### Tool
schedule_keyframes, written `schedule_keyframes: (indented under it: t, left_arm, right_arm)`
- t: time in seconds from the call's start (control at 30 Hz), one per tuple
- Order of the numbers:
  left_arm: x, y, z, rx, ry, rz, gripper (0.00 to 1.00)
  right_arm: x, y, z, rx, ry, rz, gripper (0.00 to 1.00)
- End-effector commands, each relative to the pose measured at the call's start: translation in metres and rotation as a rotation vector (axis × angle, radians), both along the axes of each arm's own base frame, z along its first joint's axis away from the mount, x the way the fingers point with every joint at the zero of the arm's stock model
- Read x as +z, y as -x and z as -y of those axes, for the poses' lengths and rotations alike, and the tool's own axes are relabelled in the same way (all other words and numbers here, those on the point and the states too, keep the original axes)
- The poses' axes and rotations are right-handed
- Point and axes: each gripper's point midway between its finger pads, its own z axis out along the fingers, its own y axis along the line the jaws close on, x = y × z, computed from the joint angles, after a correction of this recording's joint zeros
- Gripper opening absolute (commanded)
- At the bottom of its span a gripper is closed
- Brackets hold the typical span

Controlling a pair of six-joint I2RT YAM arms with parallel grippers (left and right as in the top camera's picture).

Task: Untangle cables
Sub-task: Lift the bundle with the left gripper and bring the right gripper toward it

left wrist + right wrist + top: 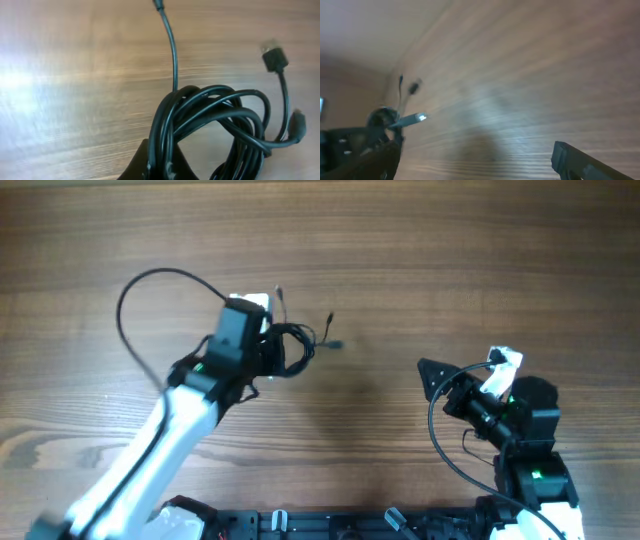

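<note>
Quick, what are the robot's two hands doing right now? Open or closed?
Left gripper: closed on the cables.
Right gripper: open, holding nothing.

On a wooden table [450, 260], the left arm [170, 430] reaches up from the lower left edge. The left gripper [268, 350] sits against a small knot of thin black cables [293, 345]; the arm's head hides the grip itself. 3 loose ends stick out of the knot, up and to the right. The right arm [520, 440] stands at the lower right, and the right gripper [432, 377] points left, well apart from the knot. 1 thick black cord [130, 305] loops off the left arm.
</note>
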Motion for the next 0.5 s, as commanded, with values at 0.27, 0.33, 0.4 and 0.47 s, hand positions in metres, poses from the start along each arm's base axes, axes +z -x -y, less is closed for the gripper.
schedule_keyframes:
  t: [0.27,0.33,0.4,0.47]
  left_arm:
    - [0.067,0.071,0.043,-0.782,-0.054,0.316,0.04]
    - [0.073,0.081,0.054,-0.836,0.025,0.32,0.04]
    - [0.076,0.09,0.061,-0.876,0.085,0.314,0.04]
    - [0.08,0.096,0.067,-0.904,0.128,0.314,0.04]
  right_arm:
    - [0.054,0.016,-0.072,0.437,-0.273,0.11,0.86]
    - [0.045,0.013,-0.083,0.445,-0.3,0.05,0.85]
    - [0.047,0.006,-0.098,0.484,-0.328,0.065,0.81]
    - [0.049,-0.003,-0.108,0.482,-0.374,0.061,0.7]
